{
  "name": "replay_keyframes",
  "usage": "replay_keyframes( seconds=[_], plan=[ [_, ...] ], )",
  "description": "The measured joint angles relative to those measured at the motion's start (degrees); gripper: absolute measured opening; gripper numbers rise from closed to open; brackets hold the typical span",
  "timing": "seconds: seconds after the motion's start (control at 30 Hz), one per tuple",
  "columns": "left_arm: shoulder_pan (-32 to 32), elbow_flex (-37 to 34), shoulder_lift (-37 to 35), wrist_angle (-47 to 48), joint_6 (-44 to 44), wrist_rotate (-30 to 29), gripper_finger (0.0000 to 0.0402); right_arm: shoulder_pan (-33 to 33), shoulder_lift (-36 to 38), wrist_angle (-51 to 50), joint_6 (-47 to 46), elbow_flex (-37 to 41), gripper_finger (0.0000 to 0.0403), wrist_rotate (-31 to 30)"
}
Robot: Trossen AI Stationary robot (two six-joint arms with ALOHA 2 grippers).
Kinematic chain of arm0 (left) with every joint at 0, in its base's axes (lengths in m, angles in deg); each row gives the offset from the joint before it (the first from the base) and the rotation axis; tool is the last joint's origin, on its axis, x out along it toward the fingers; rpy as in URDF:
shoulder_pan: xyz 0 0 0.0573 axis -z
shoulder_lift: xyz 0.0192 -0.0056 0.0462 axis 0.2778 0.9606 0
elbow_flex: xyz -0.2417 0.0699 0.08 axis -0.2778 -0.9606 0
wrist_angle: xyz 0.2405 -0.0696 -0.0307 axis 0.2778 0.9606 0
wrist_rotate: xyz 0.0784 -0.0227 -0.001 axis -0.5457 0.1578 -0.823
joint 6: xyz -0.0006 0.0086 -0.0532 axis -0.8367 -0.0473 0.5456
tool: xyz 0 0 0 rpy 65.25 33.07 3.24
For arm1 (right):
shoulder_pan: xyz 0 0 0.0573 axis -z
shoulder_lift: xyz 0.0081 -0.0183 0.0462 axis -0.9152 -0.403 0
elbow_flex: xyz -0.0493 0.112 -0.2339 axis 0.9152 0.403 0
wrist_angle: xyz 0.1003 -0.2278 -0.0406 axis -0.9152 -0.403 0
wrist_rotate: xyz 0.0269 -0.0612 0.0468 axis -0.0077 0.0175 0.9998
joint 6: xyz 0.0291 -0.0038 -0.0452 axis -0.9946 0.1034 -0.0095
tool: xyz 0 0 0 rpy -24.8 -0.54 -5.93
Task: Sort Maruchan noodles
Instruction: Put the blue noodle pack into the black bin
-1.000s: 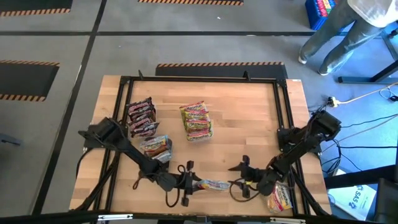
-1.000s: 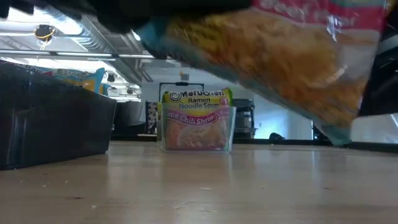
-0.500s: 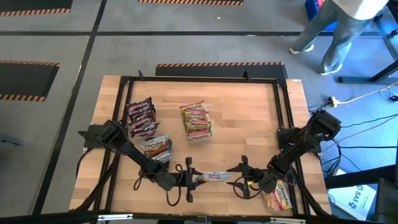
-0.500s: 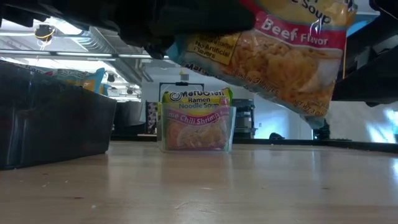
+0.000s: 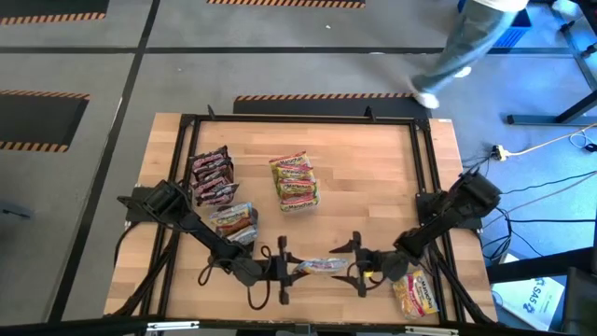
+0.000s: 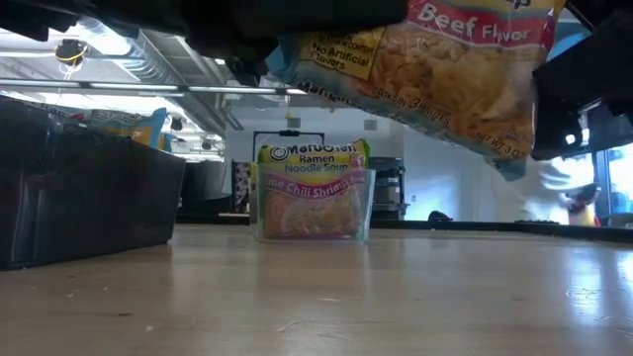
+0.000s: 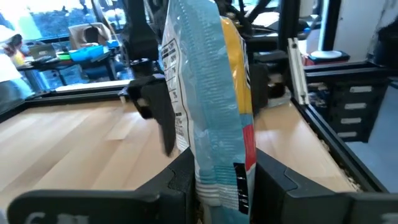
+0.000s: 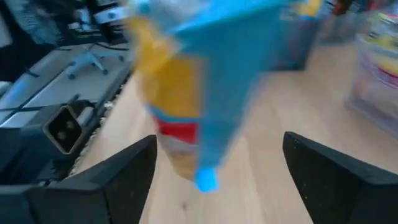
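Observation:
A Beef-flavour Maruchan noodle packet (image 5: 322, 267), yellow and red in front and blue on the back, hangs above the table near its front edge. My left gripper (image 5: 291, 269) is shut on its left end. My right gripper (image 5: 357, 266) is open. Its two fingers (image 8: 134, 165) stand on either side of the packet's right end (image 8: 186, 106) without touching it. In the low view the packet (image 6: 445, 69) hangs high, its printed face toward the near edge. My left gripper pinches the packet's short end (image 7: 221, 177) between its two fingers (image 7: 183, 180). The fingers come level from the table's left and lie along the packet. The packet is lifted clear of the table and stands on edge, reaching out toward my right gripper.
A clear tray of maroon packets (image 5: 212, 177) stands at the left, and a tray of yellow-green packets (image 5: 294, 182) stands mid-table. Silvery packets (image 5: 233, 222) lie beside my left arm. More packets (image 5: 417, 294) lie at the front right corner. A person (image 5: 457, 56) walks beyond the far edge.
My right gripper has moved toward the table's left, closer around the packet's free end. The packet has risen and turned, so its printed face shows more fully to the near side. My left gripper's wrist has turned in place. The person has walked left.

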Motion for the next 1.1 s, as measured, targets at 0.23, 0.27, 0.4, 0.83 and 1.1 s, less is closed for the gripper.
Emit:
replay_keyframes(
  seconds=[0.23,0.27,0.4,0.83,1.1],
  plan=[
    [-0.04,0.00,0.00,-0.17,0.64,-1.79,0.0096,1.80,-4.64,15.51,10.88,-0.52,0.0304,1.19],
    [-0.04,0.00,0.00,-0.42,0.62,-1.72,0.0096,2.22,-5.16,16.77,12.16,-1.14,0.0298,1.30],
    [-0.04,0.00,0.00,-2.12,0.58,-1.21,0.0096,3.74,-6.61,16.92,15.89,-4.33,0.0271,3.61],
    [0.11,0.09,-0.31,-3.57,-0.51,-0.73,0.0096,1.70,-6.55,15.51,23.69,-7.54,0.0116,-0.62],
    [0.78,0.01,-1.03,-3.29,-0.47,-1.13,0.0138,1.64,-6.50,15.20,24.12,-7.58,0.0096,-1.08]
  ],
)
